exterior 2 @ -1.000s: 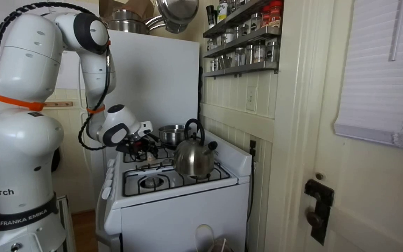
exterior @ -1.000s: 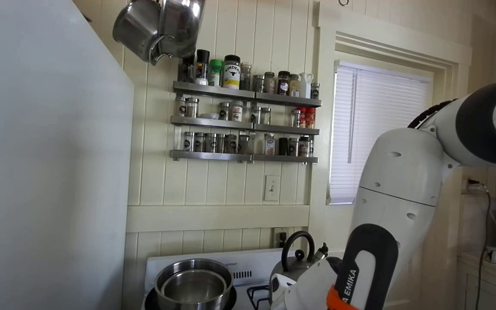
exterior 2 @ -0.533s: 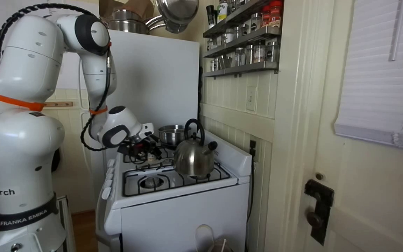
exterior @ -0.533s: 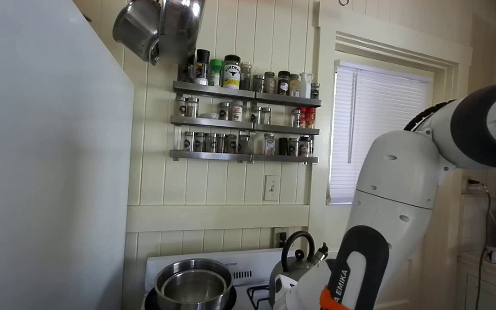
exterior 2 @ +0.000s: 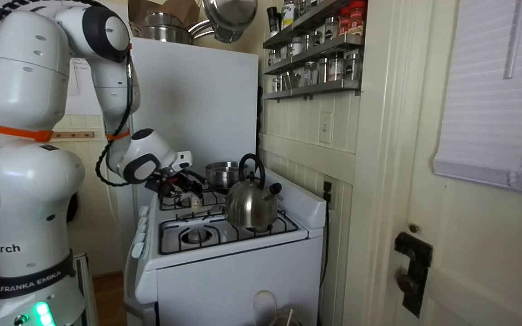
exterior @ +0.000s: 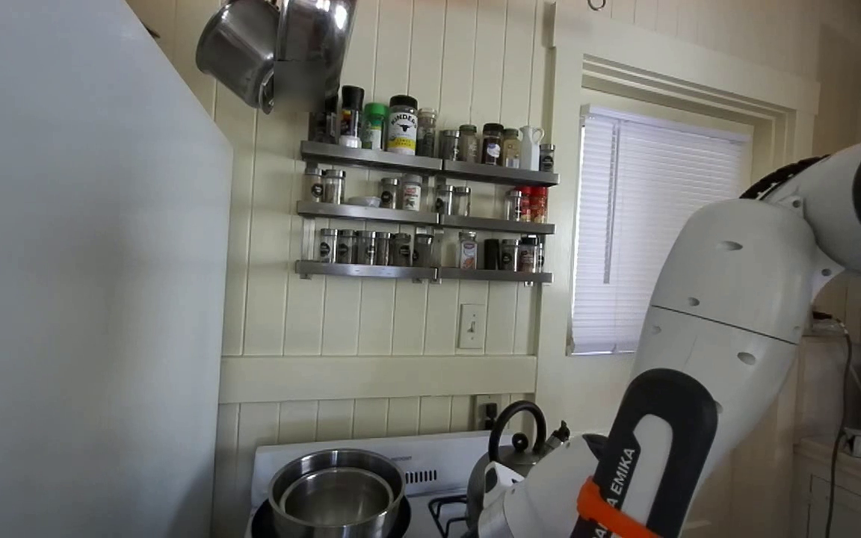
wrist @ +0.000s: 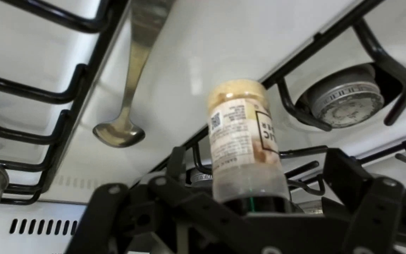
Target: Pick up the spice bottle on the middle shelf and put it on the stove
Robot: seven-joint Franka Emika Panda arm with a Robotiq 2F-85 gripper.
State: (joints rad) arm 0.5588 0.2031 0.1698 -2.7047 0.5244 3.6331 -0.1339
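Wrist view first: my claw (wrist: 256, 162) sits across the bottom of the frame with its fingers (wrist: 177, 162) spread wide, and the spice bottle (wrist: 243, 141) stands between them, right of centre, a gap showing on either side. It is on the stove (exterior 2: 238, 271), not the middle shelf (exterior: 367, 212); in an exterior view it looks upright, left of centre, just beside the claw. I judge the placing done, with only a clean retreat to make.

That retreat is where I could spoil it. The bottle's dark end lies close to the claw's body at the bottom of the frame, and I can't tell whether they touch. If I swing sideways instead of backing straight out, one finger could catch the bottle and tip it. Its footing worries me too: it overlaps the grate bar (wrist: 296, 63) in my view, and I can't tell whether it rests on flat enamel or half on the bar. Half on, a light brush might topple it.

A fall toward upper left could knock the spoon (wrist: 133, 81). Drifting right in an exterior view, I might bump the kettle (exterior 2: 251, 203) near centre.
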